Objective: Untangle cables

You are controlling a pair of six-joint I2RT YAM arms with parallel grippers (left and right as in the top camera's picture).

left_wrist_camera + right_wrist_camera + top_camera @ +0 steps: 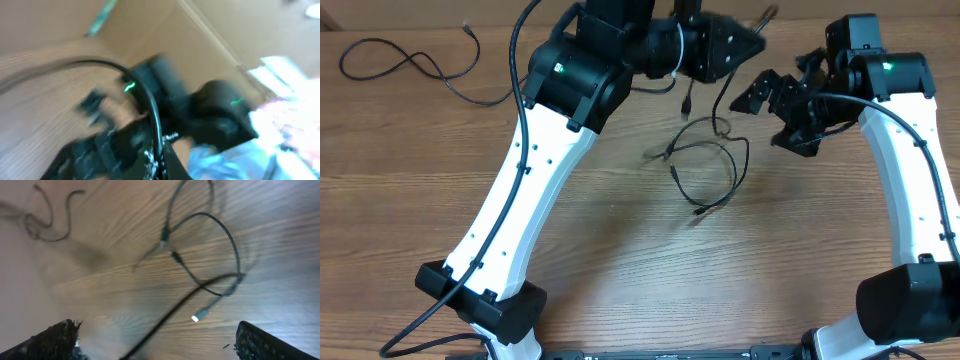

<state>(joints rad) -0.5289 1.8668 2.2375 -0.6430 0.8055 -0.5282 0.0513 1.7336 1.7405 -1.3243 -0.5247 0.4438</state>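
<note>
A tangle of thin black cables lies in loops at the table's middle, one plug end toward the front. My left gripper is above the far edge and seems shut on a cable strand that hangs down to the tangle. The left wrist view is blurred and shows the strand running into the jaws. My right gripper is open just right of the tangle. In the right wrist view the loops and a silver-tipped plug lie ahead of its spread fingers.
A separate thin black cable lies in wavy loops at the far left; it also shows in the right wrist view. The left arm crosses the table's left half. The right arm stands along the right edge.
</note>
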